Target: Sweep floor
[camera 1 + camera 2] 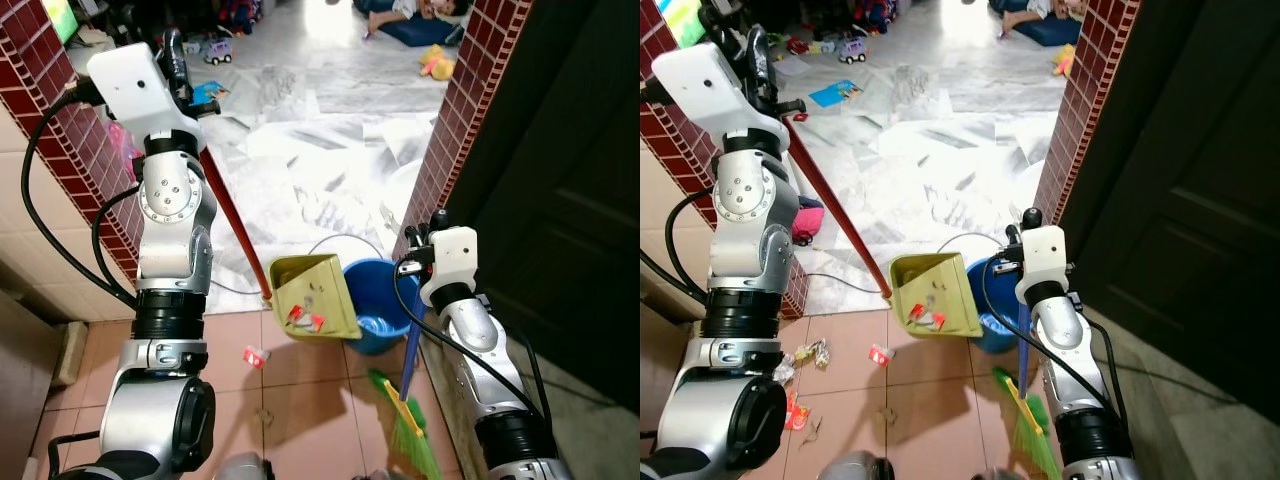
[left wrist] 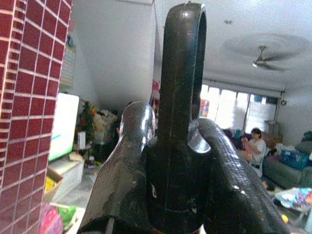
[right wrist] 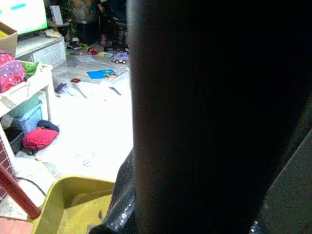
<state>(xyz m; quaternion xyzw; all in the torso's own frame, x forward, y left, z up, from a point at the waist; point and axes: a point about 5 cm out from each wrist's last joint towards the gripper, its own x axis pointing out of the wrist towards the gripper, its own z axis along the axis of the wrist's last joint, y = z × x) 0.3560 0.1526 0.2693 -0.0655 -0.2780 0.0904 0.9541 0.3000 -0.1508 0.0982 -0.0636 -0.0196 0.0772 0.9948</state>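
1. Left gripper (image 2: 170, 146): jaws clamped on red dustpan handle (image 1: 232, 215)
2. Yellow dustpan (image 1: 312, 295) raised, tilted beside blue bucket (image 1: 385, 300)
3. Right gripper (image 1: 428, 232): jaws clamped on broom (image 1: 410, 420)

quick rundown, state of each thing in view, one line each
dustpan: lifted off the floor on its red handle, tilted beside the bucket, red scraps lying in it
blue bucket: upright on the floor, open top
broom: upright, green bristles on the tiles
left gripper: shut on the dustpan handle's top
right gripper: on the broom's blue stick, fingers unclear
red wrapper: on the tiles, unswept
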